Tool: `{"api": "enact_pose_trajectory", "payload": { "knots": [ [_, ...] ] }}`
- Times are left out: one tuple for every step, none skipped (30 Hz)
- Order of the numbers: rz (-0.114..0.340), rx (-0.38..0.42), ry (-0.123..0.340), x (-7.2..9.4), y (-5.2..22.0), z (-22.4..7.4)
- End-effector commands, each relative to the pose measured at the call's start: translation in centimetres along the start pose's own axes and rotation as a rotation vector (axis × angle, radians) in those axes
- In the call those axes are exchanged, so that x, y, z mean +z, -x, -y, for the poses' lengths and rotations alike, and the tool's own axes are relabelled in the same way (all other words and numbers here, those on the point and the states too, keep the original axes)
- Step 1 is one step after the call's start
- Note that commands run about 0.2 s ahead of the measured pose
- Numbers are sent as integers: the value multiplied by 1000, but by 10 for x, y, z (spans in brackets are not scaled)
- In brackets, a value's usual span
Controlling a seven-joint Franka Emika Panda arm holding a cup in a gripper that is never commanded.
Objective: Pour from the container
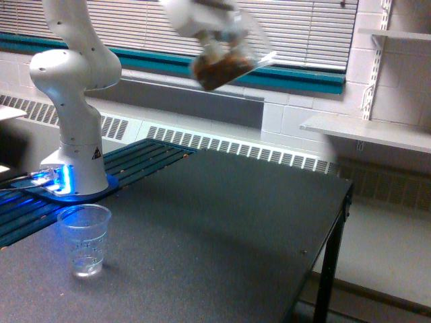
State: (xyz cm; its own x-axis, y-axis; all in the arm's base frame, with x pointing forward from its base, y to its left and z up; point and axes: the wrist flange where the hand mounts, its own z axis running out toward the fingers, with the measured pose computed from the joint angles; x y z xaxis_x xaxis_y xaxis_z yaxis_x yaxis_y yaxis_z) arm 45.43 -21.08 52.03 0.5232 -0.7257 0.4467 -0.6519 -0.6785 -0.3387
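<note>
End effector [205, 30], clamped on the tilted container [225, 62], hangs high above the table [222, 222], up-right of the cup [84, 239]; pouring not yet begun.

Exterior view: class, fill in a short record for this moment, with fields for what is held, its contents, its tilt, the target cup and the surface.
held item: clear container, in the end effector, high above the table
contents: brown nut-like bits, inside
tilt: tipped, mouth toward the exterior view's right
target cup: ridged clear plastic cup, upright, looks empty, lit blue, far below toward the exterior view's left
surface: dark table
</note>
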Motion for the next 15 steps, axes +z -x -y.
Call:
{"api": "enact_pose_trajectory", "payload": {
  "knots": [
    [7,-69,40,-8,7,-45],
    [4,-76,50,-9,8,-53],
    [4,-82,58,-11,9,-59],
    [5,-85,63,-11,10,-65],
    [8,-84,71,-11,12,-72],
    [19,-85,81,-12,16,-80],
    [24,-87,85,-13,18,-84],
    [24,-88,92,-13,20,-91],
    [25,-90,102,-14,23,-97],
    [33,-95,110,-14,26,-104],
    [38,-94,113,-14,29,-108],
    [42,-90,121,-14,32,-114],
    [49,-90,128,-14,36,-119],
    [59,-90,132,-14,41,-125],
    [61,-86,137,-14,44,-129]
  ]
}}
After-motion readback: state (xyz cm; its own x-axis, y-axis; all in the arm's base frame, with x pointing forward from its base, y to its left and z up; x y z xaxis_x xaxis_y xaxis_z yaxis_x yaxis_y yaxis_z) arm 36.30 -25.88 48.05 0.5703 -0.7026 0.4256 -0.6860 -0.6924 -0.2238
